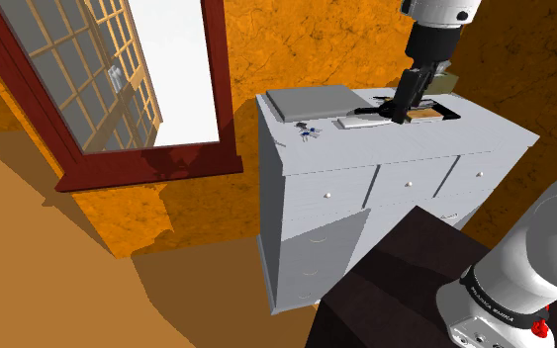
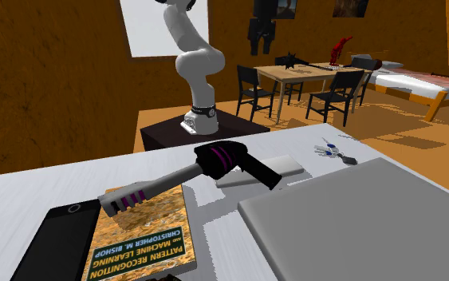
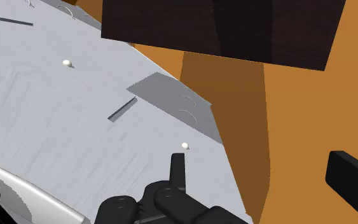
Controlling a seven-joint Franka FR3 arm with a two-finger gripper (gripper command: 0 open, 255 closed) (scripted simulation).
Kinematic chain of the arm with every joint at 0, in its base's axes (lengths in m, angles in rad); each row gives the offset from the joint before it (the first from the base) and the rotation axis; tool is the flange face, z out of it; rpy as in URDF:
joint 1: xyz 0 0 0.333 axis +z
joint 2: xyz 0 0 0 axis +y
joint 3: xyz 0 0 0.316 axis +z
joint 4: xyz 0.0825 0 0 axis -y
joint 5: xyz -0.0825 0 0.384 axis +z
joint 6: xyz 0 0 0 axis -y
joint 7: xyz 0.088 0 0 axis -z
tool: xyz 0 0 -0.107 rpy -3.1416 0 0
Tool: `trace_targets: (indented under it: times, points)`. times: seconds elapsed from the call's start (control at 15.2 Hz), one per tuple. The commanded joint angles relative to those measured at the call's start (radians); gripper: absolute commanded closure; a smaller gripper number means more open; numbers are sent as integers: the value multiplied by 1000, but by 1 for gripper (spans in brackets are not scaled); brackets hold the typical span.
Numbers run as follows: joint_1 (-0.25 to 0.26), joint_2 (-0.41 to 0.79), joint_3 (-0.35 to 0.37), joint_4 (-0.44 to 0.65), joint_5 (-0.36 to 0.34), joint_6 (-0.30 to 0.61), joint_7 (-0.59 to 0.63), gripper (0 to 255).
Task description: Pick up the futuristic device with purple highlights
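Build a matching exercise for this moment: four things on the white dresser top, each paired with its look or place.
Things:
1. device
2. book
3. phone
4. keys

Looks or places:
A. orange cover with a printed title
B. flat black slab lying beside the book
C. black and grey with purple stripes
D. small bunch near the far corner of the grey laptop

Pairs: 1-C, 2-A, 3-B, 4-D

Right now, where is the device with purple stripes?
In the second exterior view's middle the device lies on the white dresser top, handle over the orange book, left of the grey slab.
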Motion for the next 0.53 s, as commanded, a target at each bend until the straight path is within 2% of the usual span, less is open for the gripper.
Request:
trace_targets:
  times: [0.0,0.46]
  points:
    - [0,0,0,0,0,0,0,0]
    - [-9,-17,-217,-42,-126,26,-355,0]
